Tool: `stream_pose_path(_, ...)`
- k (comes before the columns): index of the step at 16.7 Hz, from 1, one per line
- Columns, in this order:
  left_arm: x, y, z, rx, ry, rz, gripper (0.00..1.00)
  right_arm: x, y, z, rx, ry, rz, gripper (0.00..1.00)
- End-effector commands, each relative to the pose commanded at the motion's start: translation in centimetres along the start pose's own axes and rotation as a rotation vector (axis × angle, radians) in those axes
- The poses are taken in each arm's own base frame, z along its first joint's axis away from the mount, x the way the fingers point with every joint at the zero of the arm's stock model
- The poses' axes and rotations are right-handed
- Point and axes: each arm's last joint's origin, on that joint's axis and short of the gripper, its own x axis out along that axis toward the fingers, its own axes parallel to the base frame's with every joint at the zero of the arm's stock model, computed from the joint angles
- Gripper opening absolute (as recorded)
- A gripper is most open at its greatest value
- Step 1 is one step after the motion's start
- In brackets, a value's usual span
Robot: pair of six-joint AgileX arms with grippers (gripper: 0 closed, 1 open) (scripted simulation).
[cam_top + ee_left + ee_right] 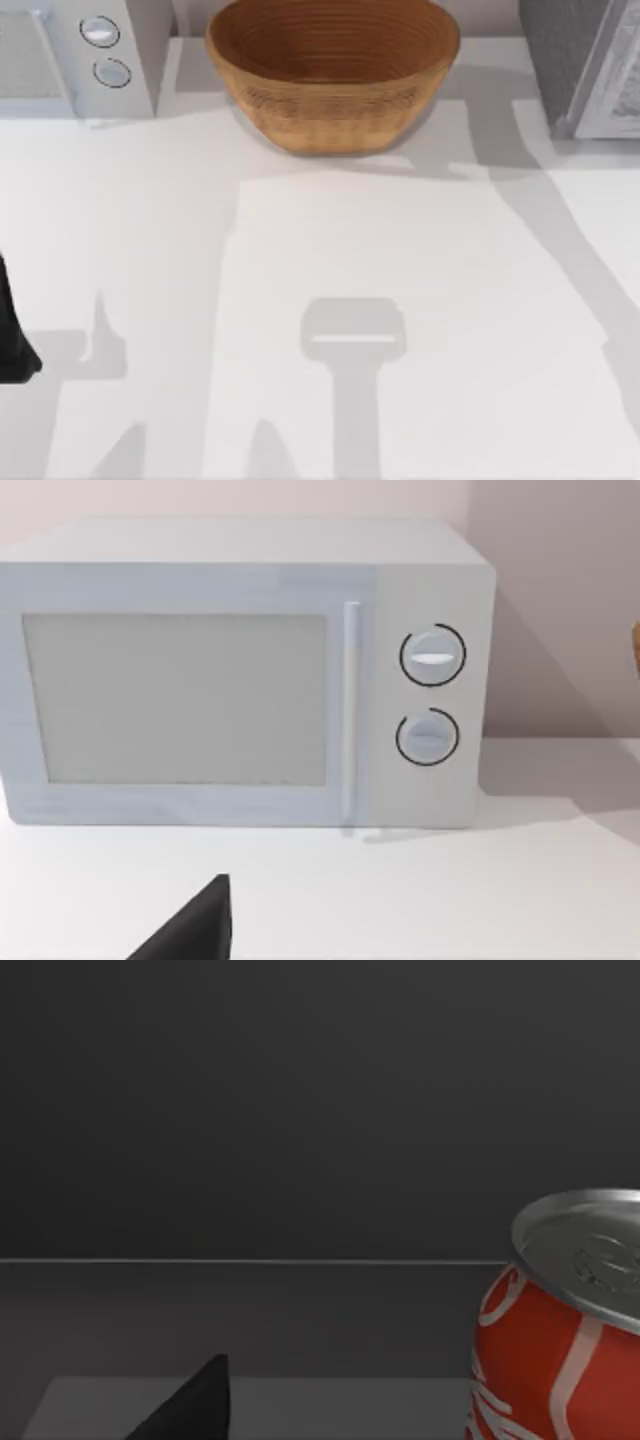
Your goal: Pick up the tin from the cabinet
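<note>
At the top view's left edge, your left arm [14, 335] shows as a plain matte black block; each wrist view's lower edge has a black wedge-shaped finger [195, 928].

Most of the white table [330, 260] is open, loads of room to swing through the middle and front. Along the back edge a microwave [75, 55] sits left, a brown woven bowl [332, 70] centre, and a grey cabinet [585, 65] right. Inside the dark cabinet, the red tin [560, 1330] stands upright with open shelf beside it.
</note>
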Motion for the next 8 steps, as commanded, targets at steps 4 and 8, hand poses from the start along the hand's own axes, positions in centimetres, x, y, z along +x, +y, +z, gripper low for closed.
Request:
stream_pose_path(4,0.00,0.00,0.00,0.000,0.000,0.000,1.00,0.00,0.00,0.00,0.000,0.000,0.000,0.70)
stream_pose_path(8,0.00,0.00,0.00,0.000,0.000,0.000,1.00,0.00,0.00,0.00,0.000,0.000,0.000,0.40)
